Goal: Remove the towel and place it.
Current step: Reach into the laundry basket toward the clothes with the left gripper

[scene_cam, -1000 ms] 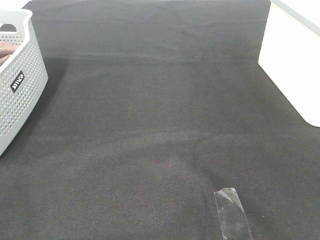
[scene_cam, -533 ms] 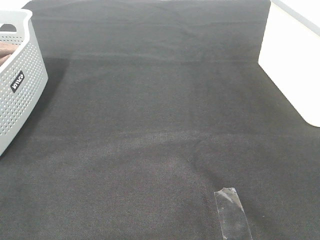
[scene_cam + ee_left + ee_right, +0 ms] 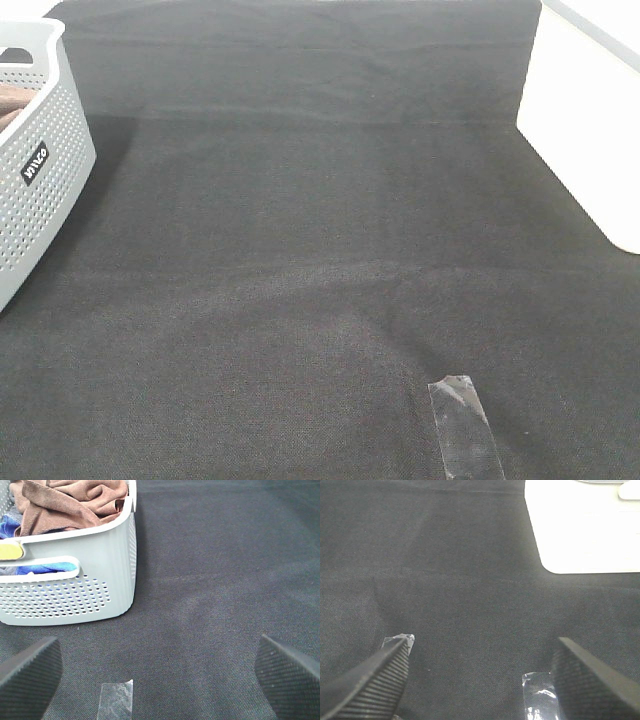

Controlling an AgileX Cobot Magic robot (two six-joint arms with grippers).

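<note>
**No movement yet: towel in the basket, left tool wide open, right partly open**

Nothing to report from the high camera. Over the last second the dark tabletop, the white basket at its left edge and the strip of clear tape near the front have not shifted at all. Neither arm has come into that view. My read is that you're at the very start and the task is untouched.

Here's your target. The towel is bunched on top of the pile inside the basket, brown and plush, folded over itself against the near rim. Beneath it a blue cloth shows through the handle slot, with something yellow at the edge. From the high camera only a sliver of brown peeks over the rim.

Your left tool is spread wide with nothing between the fingers. It sits well above the tabletop, short of the basket and facing its perforated wall. Your right tool is partly spread and empty too, over bare cloth, with a white surface ahead of it and no basket in its view.

The left arm looks like the one placed for this. You'll need to rise over the rim and pinch the brown folds only. Go too deep and the blue cloth could come along.
</note>
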